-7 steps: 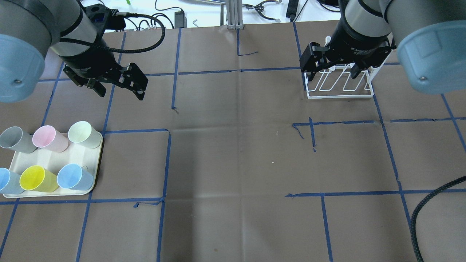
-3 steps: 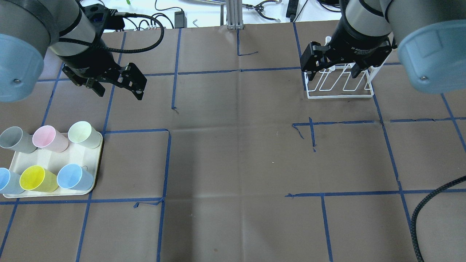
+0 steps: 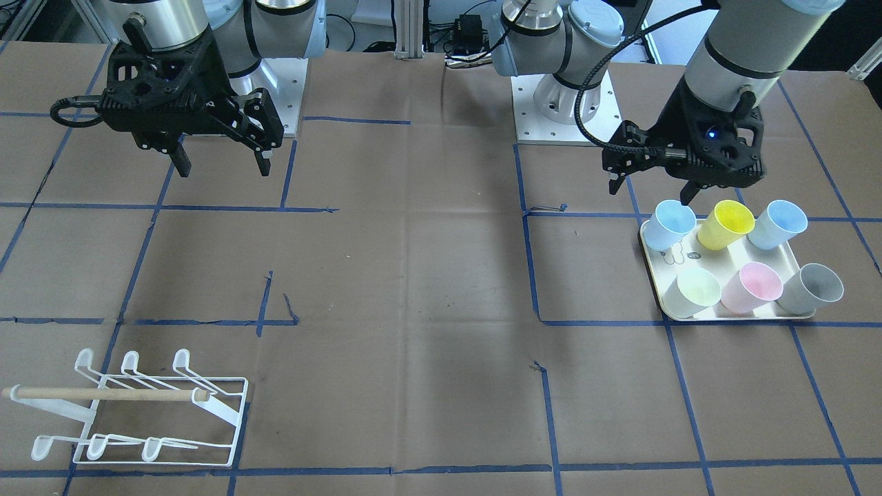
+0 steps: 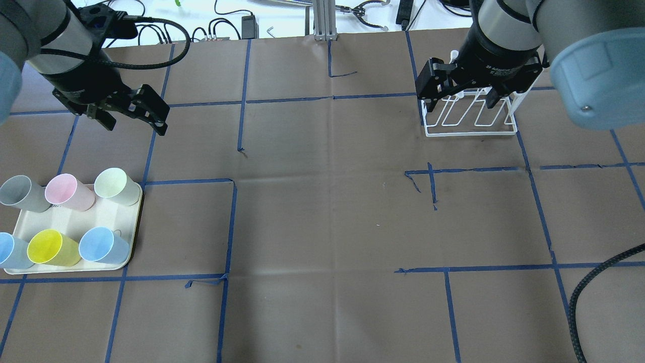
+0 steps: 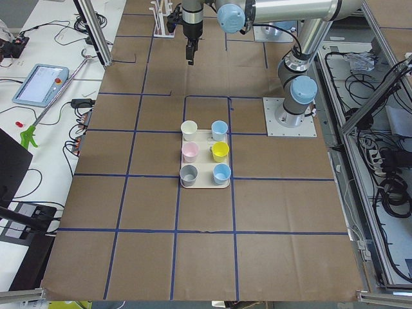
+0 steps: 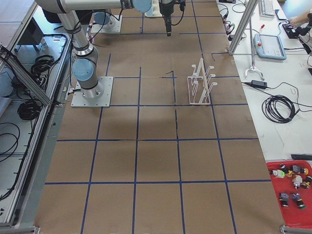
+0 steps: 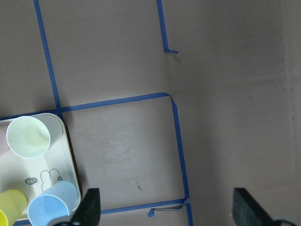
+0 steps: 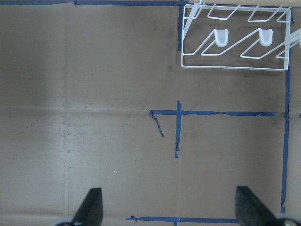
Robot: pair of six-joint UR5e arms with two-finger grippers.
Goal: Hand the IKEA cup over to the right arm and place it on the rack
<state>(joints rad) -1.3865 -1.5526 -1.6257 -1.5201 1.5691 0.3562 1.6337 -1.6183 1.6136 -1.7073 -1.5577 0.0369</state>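
You see the six pastel plastic cups (image 4: pixel 62 191) standing on the cream tray (image 4: pixel 75 222), lower left of the overhead view. The left black two-finger gripper (image 4: pixel 133 126) and right black two-finger gripper (image 4: pixel 458 103) hang with jaws released, empty. The white wire rack (image 3: pixel 103 394) stands on the bench, upper right.

The bench (image 4: pixel 322 227), covered in brown paper gridded with blue tape (image 4: pixel 282 100), carries a cream rectangular plastic tray (image 4: pixel 70 222) and, well apart, a white wire rack (image 3: pixel 219 408) with a wooden dowel.

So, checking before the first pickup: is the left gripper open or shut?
Open. The left gripper has its fingers spread wide, with nothing between them.
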